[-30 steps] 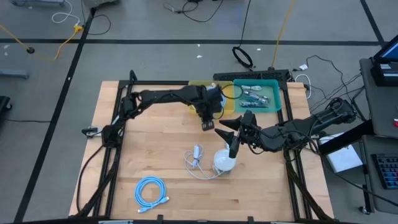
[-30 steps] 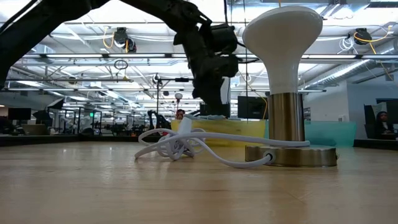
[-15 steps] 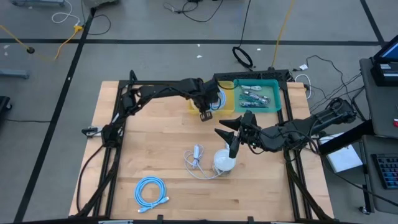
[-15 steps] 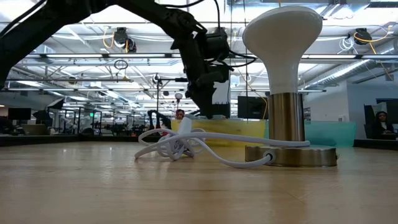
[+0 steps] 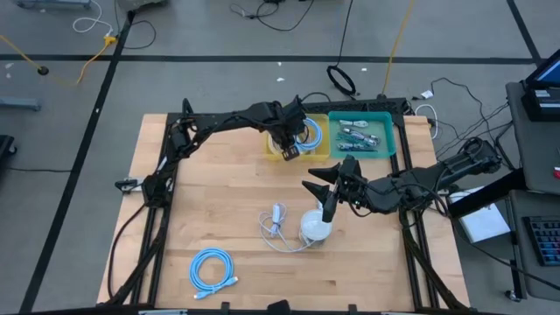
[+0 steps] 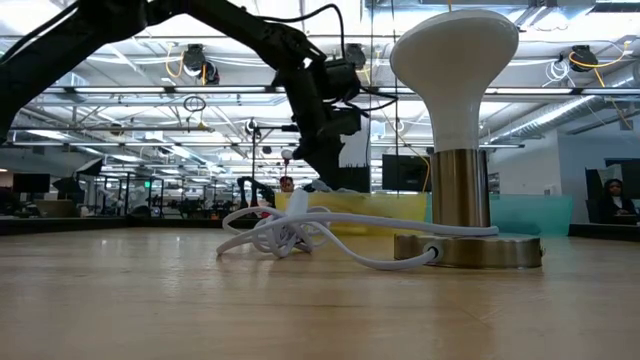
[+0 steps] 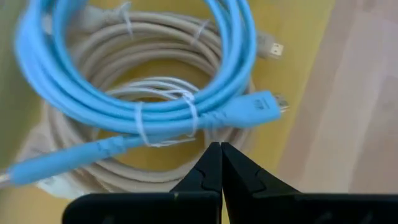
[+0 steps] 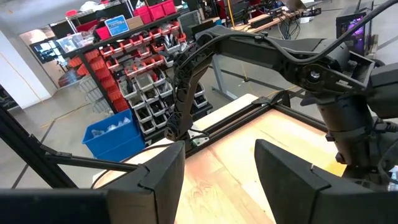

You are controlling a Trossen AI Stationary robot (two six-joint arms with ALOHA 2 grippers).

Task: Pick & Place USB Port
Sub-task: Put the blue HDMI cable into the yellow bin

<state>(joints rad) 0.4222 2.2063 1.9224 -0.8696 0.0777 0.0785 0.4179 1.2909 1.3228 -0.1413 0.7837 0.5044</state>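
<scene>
The left hand (image 5: 290, 150), fingers pressed together and gripping nothing, hangs over the yellow tray (image 5: 274, 150) at the far side of the table (image 5: 219, 210), just above a coiled blue USB cable (image 7: 155, 99) lying on a grey cable (image 7: 124, 168). The right hand (image 5: 327, 214), fingers spread and empty, waits beside the white lamp (image 5: 315, 227).

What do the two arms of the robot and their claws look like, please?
Both arms are dark, nearly black, built of slim jointed segments with thin black cables running along them. The left claw has two matte black, wedge-shaped fingers that taper to sharp tips. The right claw has two dark, wedge-shaped fingers with pointed tips. No markings are visible on either claw.
</scene>
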